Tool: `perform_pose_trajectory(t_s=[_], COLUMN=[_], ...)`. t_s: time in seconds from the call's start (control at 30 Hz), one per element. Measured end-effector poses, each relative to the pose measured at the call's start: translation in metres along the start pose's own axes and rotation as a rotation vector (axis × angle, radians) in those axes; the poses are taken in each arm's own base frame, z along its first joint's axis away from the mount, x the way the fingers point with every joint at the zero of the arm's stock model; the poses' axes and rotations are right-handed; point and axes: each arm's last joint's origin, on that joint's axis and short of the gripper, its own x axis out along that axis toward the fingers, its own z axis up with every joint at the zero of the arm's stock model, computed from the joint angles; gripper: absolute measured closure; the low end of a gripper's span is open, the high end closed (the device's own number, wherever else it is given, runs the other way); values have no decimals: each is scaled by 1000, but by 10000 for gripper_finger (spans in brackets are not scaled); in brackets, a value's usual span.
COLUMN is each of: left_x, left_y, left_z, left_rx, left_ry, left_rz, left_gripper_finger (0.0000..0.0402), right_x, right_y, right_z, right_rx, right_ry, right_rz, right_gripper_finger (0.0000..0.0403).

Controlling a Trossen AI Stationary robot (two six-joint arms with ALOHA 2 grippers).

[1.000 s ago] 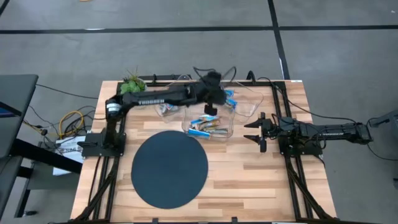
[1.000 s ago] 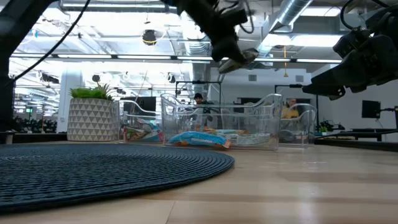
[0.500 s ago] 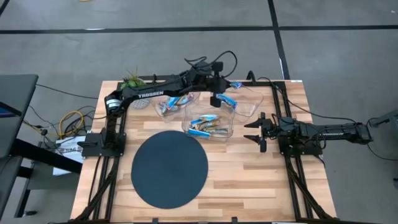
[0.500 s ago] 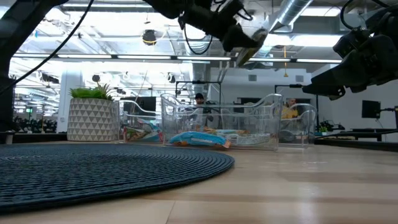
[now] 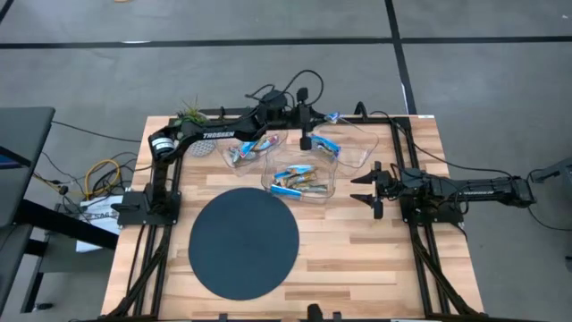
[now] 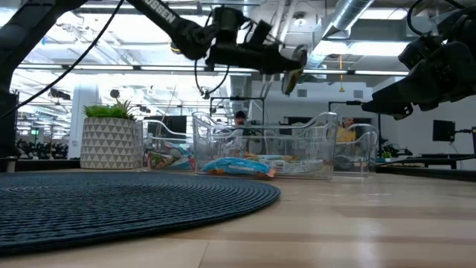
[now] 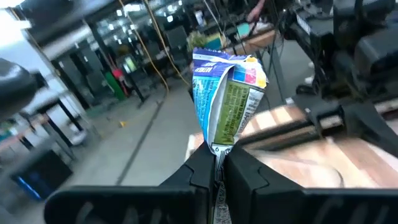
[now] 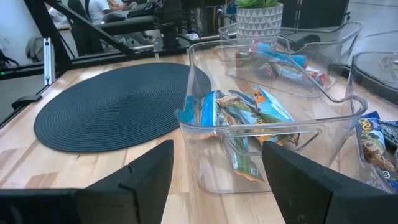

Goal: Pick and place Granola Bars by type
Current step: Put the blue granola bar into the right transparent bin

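My left gripper (image 5: 323,116) hovers high over the far right clear bin (image 5: 357,148), shut on a blue, white and green wrapped granola bar (image 7: 227,99), which also shows in the low view (image 6: 291,79). More blue bars lie in the middle bin (image 5: 299,181), in the far left bin (image 5: 248,148) and in the far right bin (image 5: 326,145). My right gripper (image 5: 368,188) waits open, level, to the right of the middle bin, with its fingers (image 8: 149,177) apart and touching nothing. My left gripper pinches the bar between its two fingers by one crimped end of the wrapper (image 7: 217,151). The fingers lie about level, pointing toward the table's right. The bar is lifted clear of the bins and sticks out beyond the fingertips.
A round dark woven mat (image 5: 243,243) covers the near left of the wooden table. A potted plant (image 5: 190,117) stands at the far left corner. Cables trail over the far edge behind the bins.
My left gripper has risen a little and moved slightly toward the far edge, tipping from half tilted to nearly level. The bar has gone up with it, still well clear of the bins. My right arm has kept still.
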Motion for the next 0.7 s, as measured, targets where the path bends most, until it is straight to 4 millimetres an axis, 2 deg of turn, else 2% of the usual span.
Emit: perform_pose_trajectory(t_s=[0.13, 0.43, 0.53, 0.7], left_x=[-4, -7, -7, -7], left_y=[-4, -10, -10, -8], left_z=[-15, -24, -26, -27], left_rx=[-60, -95, -90, -68], left_ry=[29, 58, 76, 103], left_rz=[-15, -47, -37, 18], left_gripper_finger=[386, 383, 363, 306], right_x=[0, 0, 0, 0], right_y=[0, 0, 0, 0], right_z=[0, 0, 0, 0], right_rx=[0, 0, 0, 0], right_ry=[0, 0, 0, 0], right_rz=[0, 0, 0, 0], right_gripper_finger=[163, 163, 163, 163])
